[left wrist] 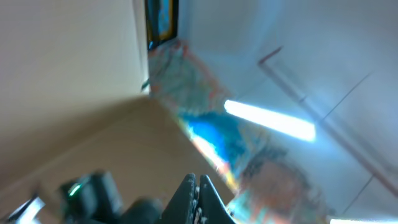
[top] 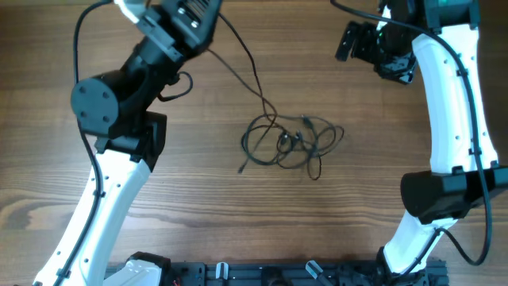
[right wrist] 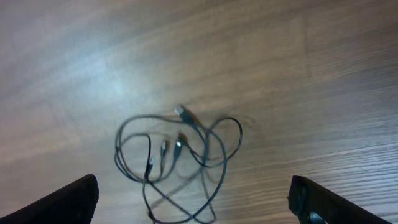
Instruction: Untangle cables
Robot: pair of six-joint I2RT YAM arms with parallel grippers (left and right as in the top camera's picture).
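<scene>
The cables (top: 292, 141) lie in a loose tangle of thin dark loops with small plug ends at the middle of the wooden table. They also show in the right wrist view (right wrist: 180, 155). Two thin strands rise from the tangle up-left to my left gripper (top: 208, 16), which is raised at the top edge. In the left wrist view its fingers (left wrist: 199, 194) are pressed shut and point away from the table; the strands between them are hidden. My right gripper (top: 373, 48) is wide open and empty, hovering at the far right above the tangle (right wrist: 196, 202).
The wooden table (top: 159, 199) surrounds the tangle. The two white arms stand at the left (top: 103, 206) and right (top: 452, 119) sides. A black rail (top: 262, 274) runs along the front edge.
</scene>
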